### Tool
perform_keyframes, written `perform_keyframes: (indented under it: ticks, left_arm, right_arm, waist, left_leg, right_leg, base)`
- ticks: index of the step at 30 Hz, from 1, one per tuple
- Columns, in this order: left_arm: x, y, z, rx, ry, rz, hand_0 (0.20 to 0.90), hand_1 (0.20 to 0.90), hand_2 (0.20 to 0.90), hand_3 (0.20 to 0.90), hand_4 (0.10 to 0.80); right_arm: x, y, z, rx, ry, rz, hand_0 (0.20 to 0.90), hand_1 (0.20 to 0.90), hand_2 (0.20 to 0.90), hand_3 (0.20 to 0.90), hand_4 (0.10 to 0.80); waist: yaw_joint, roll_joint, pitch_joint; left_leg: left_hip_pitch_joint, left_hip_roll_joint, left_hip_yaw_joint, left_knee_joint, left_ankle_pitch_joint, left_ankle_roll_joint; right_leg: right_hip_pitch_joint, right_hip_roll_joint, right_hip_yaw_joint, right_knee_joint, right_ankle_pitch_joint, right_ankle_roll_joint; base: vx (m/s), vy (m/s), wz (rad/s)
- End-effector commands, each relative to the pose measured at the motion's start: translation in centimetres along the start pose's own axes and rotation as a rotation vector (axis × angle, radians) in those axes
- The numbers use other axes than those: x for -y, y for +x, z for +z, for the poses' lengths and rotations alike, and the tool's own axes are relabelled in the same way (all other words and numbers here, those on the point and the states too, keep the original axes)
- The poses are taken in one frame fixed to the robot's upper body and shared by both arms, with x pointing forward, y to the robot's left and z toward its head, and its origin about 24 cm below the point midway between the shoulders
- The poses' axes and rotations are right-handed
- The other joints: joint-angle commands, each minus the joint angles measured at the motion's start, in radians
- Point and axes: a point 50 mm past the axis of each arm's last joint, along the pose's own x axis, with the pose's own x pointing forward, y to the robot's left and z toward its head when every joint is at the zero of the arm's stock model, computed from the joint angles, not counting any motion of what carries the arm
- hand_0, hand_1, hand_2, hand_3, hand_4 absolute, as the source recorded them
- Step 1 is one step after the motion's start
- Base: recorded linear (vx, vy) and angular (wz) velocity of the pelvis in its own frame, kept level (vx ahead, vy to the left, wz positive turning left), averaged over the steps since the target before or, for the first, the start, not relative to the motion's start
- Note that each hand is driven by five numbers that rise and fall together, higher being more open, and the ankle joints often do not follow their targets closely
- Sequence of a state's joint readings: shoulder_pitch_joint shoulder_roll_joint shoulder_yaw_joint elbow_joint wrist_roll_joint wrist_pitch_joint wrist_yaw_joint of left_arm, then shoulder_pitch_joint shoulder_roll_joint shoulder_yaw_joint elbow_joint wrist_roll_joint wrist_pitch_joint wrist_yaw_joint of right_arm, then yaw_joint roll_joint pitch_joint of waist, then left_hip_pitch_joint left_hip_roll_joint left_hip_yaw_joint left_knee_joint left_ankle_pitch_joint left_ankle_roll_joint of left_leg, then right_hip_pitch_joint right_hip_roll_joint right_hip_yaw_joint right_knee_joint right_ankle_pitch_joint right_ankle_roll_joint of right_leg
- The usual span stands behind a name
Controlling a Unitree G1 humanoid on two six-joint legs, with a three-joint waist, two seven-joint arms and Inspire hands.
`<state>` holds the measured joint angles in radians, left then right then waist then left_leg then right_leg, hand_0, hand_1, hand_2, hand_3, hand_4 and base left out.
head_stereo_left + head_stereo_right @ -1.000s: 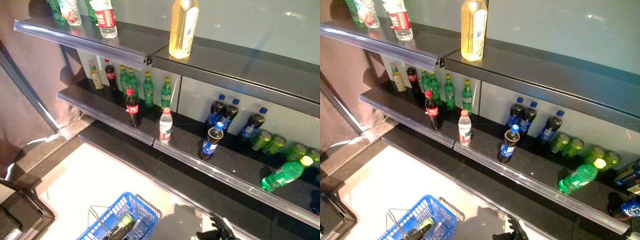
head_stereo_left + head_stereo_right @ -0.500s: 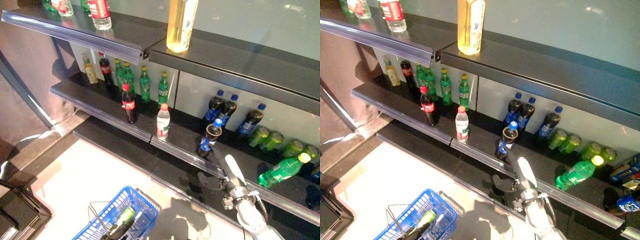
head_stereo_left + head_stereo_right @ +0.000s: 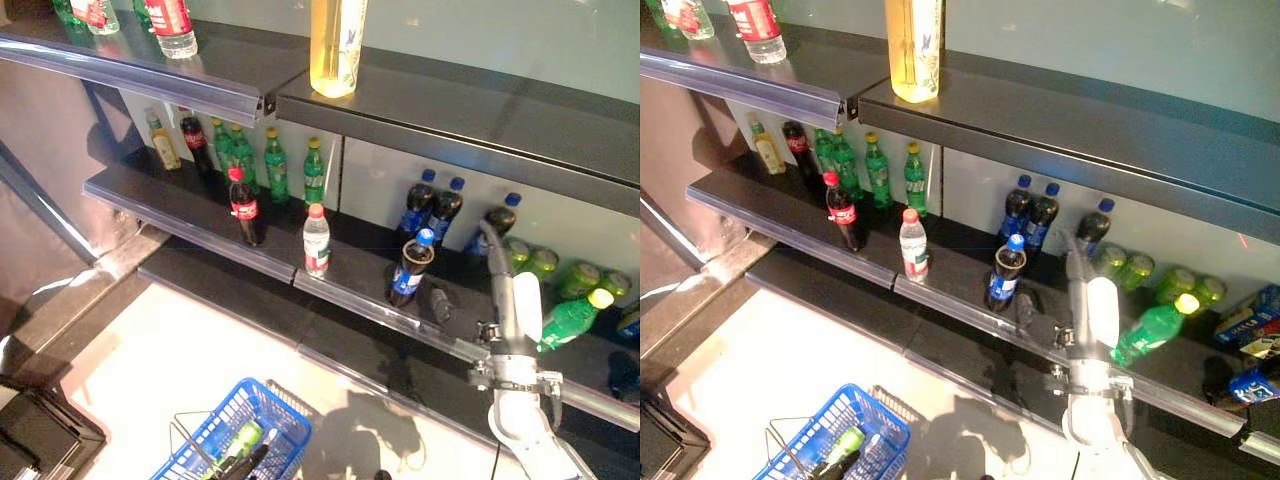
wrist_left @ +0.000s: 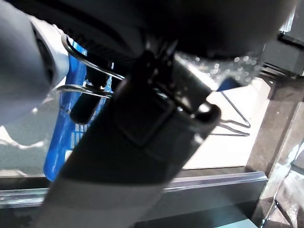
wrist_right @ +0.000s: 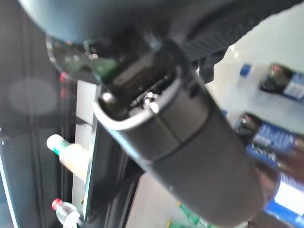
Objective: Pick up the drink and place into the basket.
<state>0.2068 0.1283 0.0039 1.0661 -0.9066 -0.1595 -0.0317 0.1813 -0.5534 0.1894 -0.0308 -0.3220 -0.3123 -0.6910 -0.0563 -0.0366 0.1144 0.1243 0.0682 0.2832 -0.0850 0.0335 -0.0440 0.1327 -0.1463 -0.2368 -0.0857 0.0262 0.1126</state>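
My right hand (image 3: 497, 250), fingers open, reaches up toward the middle shelf (image 3: 200, 215), where the nearest drink, an upright blue-capped cola bottle (image 3: 409, 268), stands just to its left, nearer this hand than the left one.

Cola bottle (image 3: 410, 268) upright on shelf (image 3: 350, 295).

Dark right hand (image 3: 492, 232): fingers open. Blue wire basket (image 3: 247, 432): lower part cropped. Tall yellow bottle (image 3: 335, 45): top cropped.
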Motion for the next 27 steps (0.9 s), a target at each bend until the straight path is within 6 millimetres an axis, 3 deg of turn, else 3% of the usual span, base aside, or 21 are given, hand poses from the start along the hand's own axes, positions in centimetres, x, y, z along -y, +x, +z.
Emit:
perform_keyframes:
  ticks: [1, 10, 17, 21, 25, 27]
  left_arm:
    - [2.3, 0.1, 2.2, 0.146, 0.039, -0.153, 0.3, 0.3, 0.3, 0.2, 0.1]
    - [3.1, 0.3, 2.7, 0.14, 0.073, -0.174, 0.3, 0.3, 0.3, 0.2, 0.1]
    - [3.5, 0.3, 2.4, 0.137, 0.086, -0.186, 0.3, 0.3, 0.3, 0.2, 0.1]
    - [4.6, 0.4, 3.0, 0.154, 0.082, -0.22, 0.3, 0.3, 0.3, 0.2, 0.1]
    - [8.3, 0.6, 5.4, 0.236, 0.058, -0.34, 0.3, 0.3, 0.3, 0.2, 0.1]
    - [9.3, 0.5, 6.0, 0.255, 0.051, -0.367, 0.3, 0.3, 0.3, 0.2, 0.1]
  right_arm:
    - [2.2, 2.8, 3.4, 0.172, 0.144, -0.12, 0.9, 0.9, 0.9, 0.9, 0.8]
    - [1.8, 4.1, 3.1, 0.095, 0.287, -0.143, 0.9, 0.9, 0.9, 0.9, 0.8]
    - [1.0, 4.7, 2.5, 0.024, 0.353, -0.195, 0.9, 0.9, 0.9, 0.9, 0.8]
    - [0.8, 5.4, 2.7, 0.027, 0.381, -0.239, 0.9, 0.9, 0.9, 0.9, 0.8]
    - [1.1, 8.8, 4.3, 0.088, 0.436, -0.337, 0.9, 0.9, 0.9, 0.9, 0.8]
    - [1.2, 9.6, 4.7, 0.099, 0.45, -0.351, 0.9, 0.9, 0.9, 0.9, 0.8]
  waist:
    - [0.033, 0.004, -0.033]
    - [0.051, 0.004, 0.025]
    - [0.059, 0.015, 0.069]
    - [0.062, 0.018, 0.105]
    - [0.066, 0.027, 0.204]
    - [0.063, 0.03, 0.227]
  left_leg:
    - [0.03, 0.054, 0.029, 0.097, -0.106, -0.006]
    - [-0.044, 0.064, 0.007, 0.248, -0.144, -0.004]
    - [-0.084, 0.075, 0.003, 0.306, -0.149, -0.009]
    - [-0.124, 0.083, 0.0, 0.349, -0.151, -0.013]
    - [-0.237, 0.103, -0.018, 0.415, -0.134, -0.022]
    - [-0.266, 0.107, -0.022, 0.432, -0.125, -0.024]
  right_leg:
    - [-0.042, -0.079, -0.05, 0.068, 0.022, 0.053]
    - [-0.089, -0.068, -0.059, 0.178, -0.026, 0.011]
    - [-0.13, -0.061, -0.053, 0.236, -0.047, -0.006]
    - [-0.157, -0.058, -0.048, 0.255, -0.048, -0.017]
    - [-0.246, -0.057, -0.039, 0.292, -0.041, -0.033]
    - [-0.273, -0.054, -0.034, 0.307, -0.04, -0.038]
  base:
    - [0.0, 0.0, 0.0]
    - [0.0, 0.007, -0.03]
    - [0.027, 0.021, 0.01]
    - [-0.027, -0.014, 0.06]
    - [-0.191, -0.046, 0.05]
    - [-0.127, -0.024, 0.03]
